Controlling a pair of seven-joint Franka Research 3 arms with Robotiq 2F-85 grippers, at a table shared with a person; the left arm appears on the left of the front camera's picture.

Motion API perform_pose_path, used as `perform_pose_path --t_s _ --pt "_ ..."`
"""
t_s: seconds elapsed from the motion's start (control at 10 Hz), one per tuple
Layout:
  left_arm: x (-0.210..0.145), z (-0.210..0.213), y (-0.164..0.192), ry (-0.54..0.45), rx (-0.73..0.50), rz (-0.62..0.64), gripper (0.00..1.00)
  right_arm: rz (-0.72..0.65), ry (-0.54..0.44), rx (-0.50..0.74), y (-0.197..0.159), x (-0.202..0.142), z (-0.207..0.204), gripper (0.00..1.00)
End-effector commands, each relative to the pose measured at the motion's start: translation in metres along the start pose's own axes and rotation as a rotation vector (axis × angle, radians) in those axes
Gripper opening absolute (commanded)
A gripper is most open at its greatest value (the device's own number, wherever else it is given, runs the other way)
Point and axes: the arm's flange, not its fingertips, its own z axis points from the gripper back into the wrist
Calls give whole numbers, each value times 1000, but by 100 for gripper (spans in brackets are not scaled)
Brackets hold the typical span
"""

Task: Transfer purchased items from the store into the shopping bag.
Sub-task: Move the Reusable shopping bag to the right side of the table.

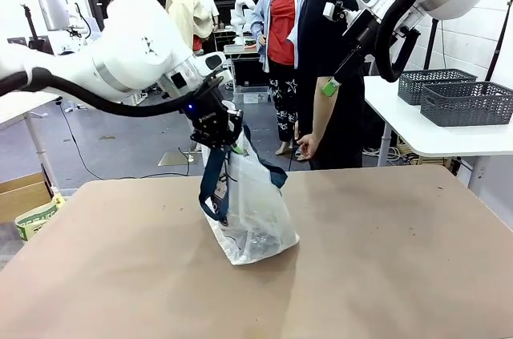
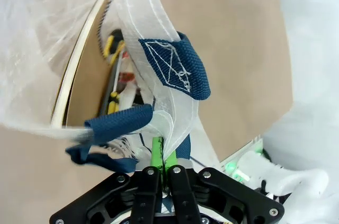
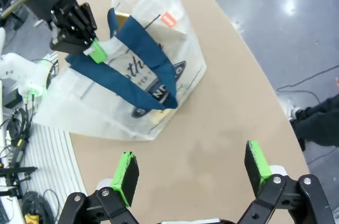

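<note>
Brown tabletop (image 1: 385, 275) lay nearest. Left of centre, the left gripper (image 1: 218, 132) pinched the shopping bag (image 1: 252, 219) by its rim, items inside. Holding that mouth taut and high seemed wise. Rightward, the right gripper (image 3: 190, 173) hovered, jaws spread, empty.

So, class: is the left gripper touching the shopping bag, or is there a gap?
Touching. The left wrist view shows the left gripper shut, its green pads pinching the shopping bag film beside a navy handle.
</note>
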Motion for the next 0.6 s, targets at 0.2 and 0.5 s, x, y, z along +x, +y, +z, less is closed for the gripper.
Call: perform_pose_path --t_s 0.2,0.5 --pt "29 43 -12 116 191 -29 0 4 3 -3 0 1 1 100" --pt "41 62 0 84 296 -61 0 4 3 -3 0 1 1 100"
